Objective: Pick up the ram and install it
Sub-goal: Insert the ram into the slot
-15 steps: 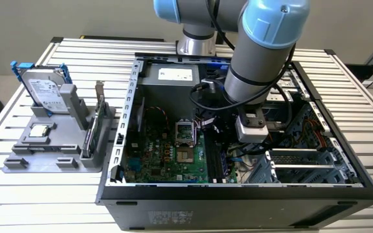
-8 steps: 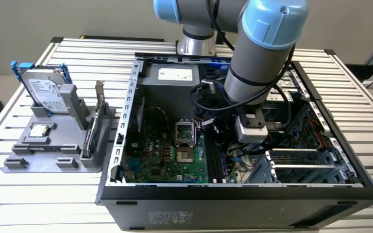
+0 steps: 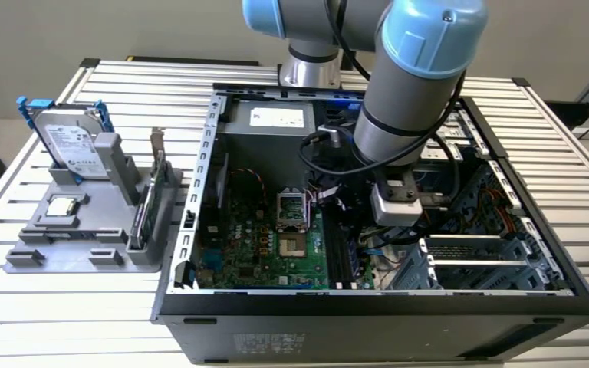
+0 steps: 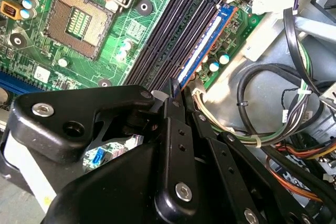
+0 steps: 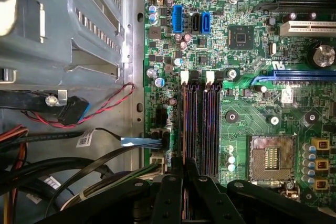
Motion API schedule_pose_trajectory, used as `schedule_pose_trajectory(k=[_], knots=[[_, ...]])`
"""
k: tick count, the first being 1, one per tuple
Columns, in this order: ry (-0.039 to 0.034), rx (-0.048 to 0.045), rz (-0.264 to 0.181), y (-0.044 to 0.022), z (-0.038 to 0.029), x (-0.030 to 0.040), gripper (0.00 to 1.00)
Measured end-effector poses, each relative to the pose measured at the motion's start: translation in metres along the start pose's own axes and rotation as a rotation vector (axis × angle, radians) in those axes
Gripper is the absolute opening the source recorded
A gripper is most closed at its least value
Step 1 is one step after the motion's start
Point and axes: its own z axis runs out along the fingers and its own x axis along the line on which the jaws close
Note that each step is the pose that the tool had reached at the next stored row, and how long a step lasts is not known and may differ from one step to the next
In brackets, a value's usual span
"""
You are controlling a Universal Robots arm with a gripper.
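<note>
The claw (image 4: 176, 90) is clenched on the ram's (image 4: 202, 51) top edge (thin, light, stiff, likely fragile), seated in the outermost motherboard (image 5: 247, 103) slot.

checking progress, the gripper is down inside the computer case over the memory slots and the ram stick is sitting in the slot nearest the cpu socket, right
Not quite. The gripper is inside the computer case over the memory slots, but the ram stick sits in the slot farthest from the cpu socket, as the second wrist view shows.
</note>
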Motion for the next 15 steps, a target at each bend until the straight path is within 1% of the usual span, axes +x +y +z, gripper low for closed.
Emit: schedule_pose_trajectory(k=[7, 11, 15], knots=[[-0.0007, 0.0001, 0.019, -0.0001, 0.0004, -0.0001, 0.0], [-0.0002, 0.002, 0.02, -0.0001, 0.003, 0.0, 0.0], [-0.0002, 0.0025, 0.021, -0.0002, 0.0035, 0.0001, 0.0]])
